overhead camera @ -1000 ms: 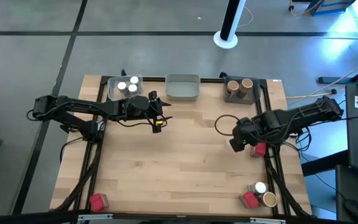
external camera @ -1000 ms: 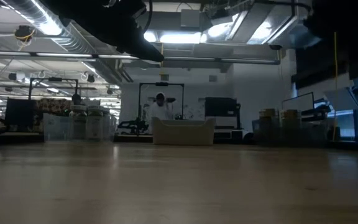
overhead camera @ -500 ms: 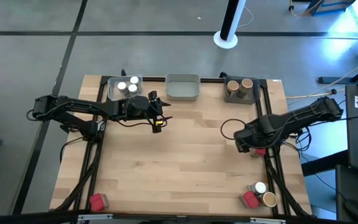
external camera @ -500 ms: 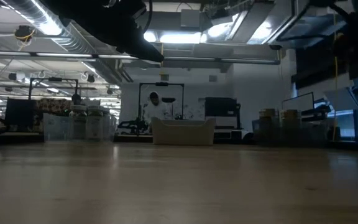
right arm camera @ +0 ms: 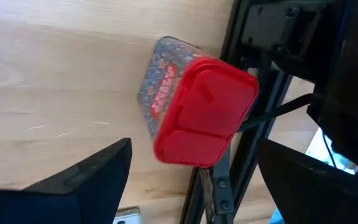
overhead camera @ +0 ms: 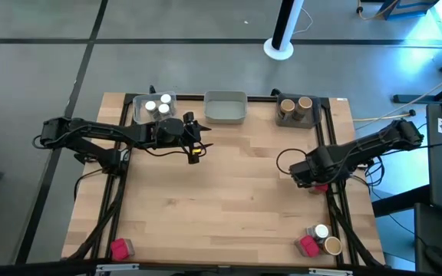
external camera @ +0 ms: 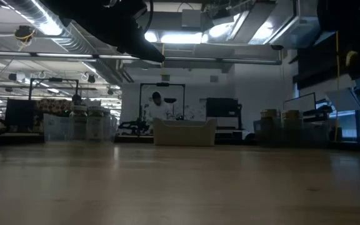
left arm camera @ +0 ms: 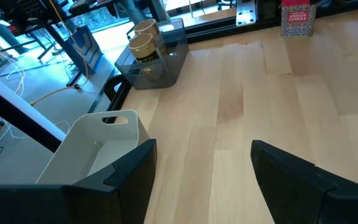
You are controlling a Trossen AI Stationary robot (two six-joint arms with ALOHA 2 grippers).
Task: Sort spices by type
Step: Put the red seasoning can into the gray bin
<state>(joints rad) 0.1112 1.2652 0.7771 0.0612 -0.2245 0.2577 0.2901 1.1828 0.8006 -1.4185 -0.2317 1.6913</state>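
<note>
Jaws spread over red packet (right arm camera: 194, 112), ungrasped; left jaws spread, idle. Five jars trayed; other spices loose on table (overhead camera: 229, 199).

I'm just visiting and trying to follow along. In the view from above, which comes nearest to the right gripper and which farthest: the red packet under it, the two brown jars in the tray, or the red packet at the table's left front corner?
From the right gripper:
1. The red packet, right beside it at the table's right edge.
2. The two brown jars, in the back right tray.
3. The other red packet, across the table at the front left corner.
</note>
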